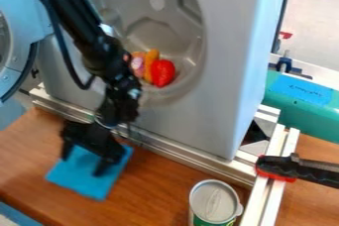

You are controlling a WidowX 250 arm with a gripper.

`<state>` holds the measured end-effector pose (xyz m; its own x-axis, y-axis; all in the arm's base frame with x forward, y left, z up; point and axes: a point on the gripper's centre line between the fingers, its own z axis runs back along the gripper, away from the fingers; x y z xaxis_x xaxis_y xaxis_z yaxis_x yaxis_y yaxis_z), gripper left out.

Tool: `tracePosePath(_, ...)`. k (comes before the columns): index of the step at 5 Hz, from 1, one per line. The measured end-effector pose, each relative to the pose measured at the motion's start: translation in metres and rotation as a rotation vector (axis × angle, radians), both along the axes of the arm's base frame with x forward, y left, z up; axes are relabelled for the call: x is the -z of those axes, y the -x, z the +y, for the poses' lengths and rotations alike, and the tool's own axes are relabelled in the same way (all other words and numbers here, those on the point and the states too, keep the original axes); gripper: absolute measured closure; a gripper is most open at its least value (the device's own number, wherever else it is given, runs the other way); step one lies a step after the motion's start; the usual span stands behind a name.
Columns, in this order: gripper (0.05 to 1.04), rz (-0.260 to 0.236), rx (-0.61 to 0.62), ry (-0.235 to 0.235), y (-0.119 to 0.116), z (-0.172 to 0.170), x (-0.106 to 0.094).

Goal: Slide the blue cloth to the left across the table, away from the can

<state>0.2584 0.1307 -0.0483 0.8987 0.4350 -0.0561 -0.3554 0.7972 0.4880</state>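
"A black robot claw (83, 164) hangs above a wooden tabletop (162, 185), its two fingers spread wide over a square blue cloth (91, 183)."

"Is it grasping the cloth?"

"No, the claw is released, one finger near the cloth's left edge and the other over its middle. Whether either tip touches the fabric, I cannot tell. The cloth lies on the wood, turned at an angle to the metal rail (165, 149) just behind it."

"And above the claw?"

"The black arm (86, 39) slants down from the upper left, crossing in front of a large gray housing (212, 106). Inside the housing's rounded recess sit a red piece (163, 73), an orange piece (151, 61) and a pink-and-purple piece (138, 65), grouped close together."

"What stands farther out?"

"At left, a round door (17, 46) is swung out beside the housing. At the near edge, a can (215, 201) with a silvery lid stands upright, well apart from the cloth. To its right, a black clamp (301, 169) with a red pad reaches over the metal framing, and beyond that rests a green case (298, 106) bearing a blue label (301, 89) with handwriting."
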Motion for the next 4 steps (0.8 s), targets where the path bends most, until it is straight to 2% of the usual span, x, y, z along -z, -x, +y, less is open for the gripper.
tracePosePath(1, 0.083, 0.075, -0.080, -0.008, 0.003, 0.035, 0.000)
tracePosePath(2, 0.083, 0.100, -0.116, 0.018, 0.008, 0.050, 0.007)
tracePosePath(3, 0.083, 0.115, -0.069, 0.086, 0.007, 0.043, 0.009)
tracePosePath(4, 0.083, -0.016, 0.016, 0.167, 0.009, 0.020, -0.035)
